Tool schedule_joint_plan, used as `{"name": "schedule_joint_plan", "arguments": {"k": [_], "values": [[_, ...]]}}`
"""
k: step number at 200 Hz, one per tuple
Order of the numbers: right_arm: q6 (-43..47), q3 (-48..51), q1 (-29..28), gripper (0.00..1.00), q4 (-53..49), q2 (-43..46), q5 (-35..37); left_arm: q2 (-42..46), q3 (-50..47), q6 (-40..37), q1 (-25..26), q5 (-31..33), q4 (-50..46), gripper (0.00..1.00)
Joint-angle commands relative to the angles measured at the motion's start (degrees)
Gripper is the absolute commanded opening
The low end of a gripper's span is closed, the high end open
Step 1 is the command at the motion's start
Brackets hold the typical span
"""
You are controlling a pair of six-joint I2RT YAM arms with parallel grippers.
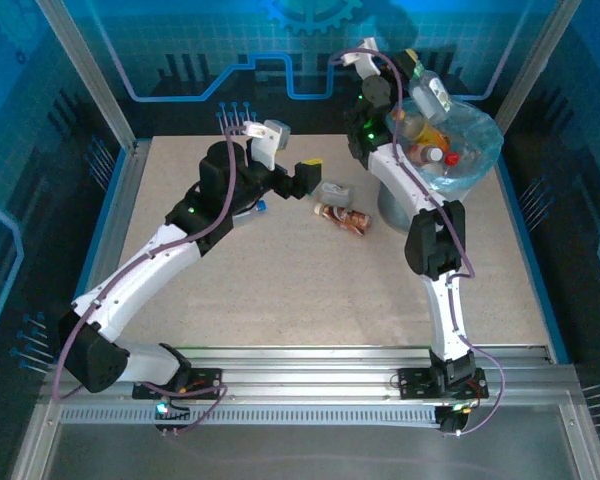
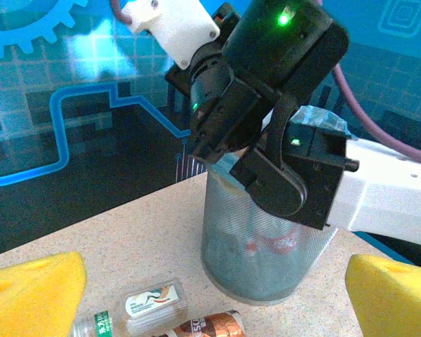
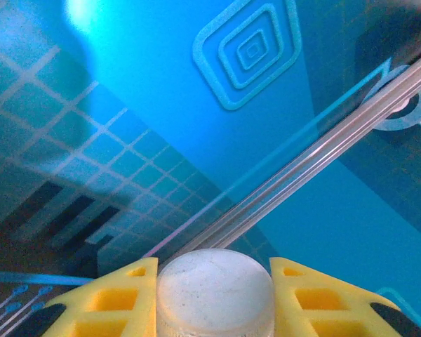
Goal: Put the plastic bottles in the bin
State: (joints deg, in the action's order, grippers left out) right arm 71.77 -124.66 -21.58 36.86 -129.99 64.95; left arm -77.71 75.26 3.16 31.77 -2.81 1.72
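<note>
Right now I hold a white-capped bottle (image 1: 435, 97) clamped in the right gripper (image 1: 420, 75) above the bin (image 1: 480, 140), far right; the left gripper (image 1: 308, 178) gapes wide just left of a brown bottle (image 1: 345, 217) and a clear bottle (image 1: 331, 191) on the table (image 1: 280, 290)

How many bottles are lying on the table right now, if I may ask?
3: a clear bottle and a brown-labelled bottle beside the bin, a blue-capped bottle under the left arm. Others may be hidden.
</note>
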Motion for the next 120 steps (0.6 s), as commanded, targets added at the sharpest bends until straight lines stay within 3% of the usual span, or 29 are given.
{"name": "schedule_joint_plan", "arguments": {"k": [1,41,47,63,69,120], "values": [[6.1,3.8,-0.5,0.17,8.9,3.3,-1.6,0.9,-0.2,1.9,-0.3,-1.2,0.3,0.96],[9.2,4.5,-0.7,0.25,11.2,3.2,-1.4,1.9,-2.3,2.3,-0.4,-0.2,0.4,0.95],[9.0,4.7,-0.6,0.33,11.1,3.4,-1.3,2.0,-2.4,2.1,-0.5,-0.2,0.3,0.96],[8.5,4.4,-0.7,0.75,10.9,3.5,-1.0,2.1,-2.3,1.8,-0.4,-0.1,0.0,0.96],[8.6,3.9,-0.7,0.84,11.0,3.3,-0.8,2.1,-2.3,1.6,-0.4,-0.1,-0.1,0.96],[3.1,4.6,-1.1,0.88,5.1,4.6,-0.2,1.6,-2.2,1.2,-0.7,-0.2,0.7,0.97]]}}
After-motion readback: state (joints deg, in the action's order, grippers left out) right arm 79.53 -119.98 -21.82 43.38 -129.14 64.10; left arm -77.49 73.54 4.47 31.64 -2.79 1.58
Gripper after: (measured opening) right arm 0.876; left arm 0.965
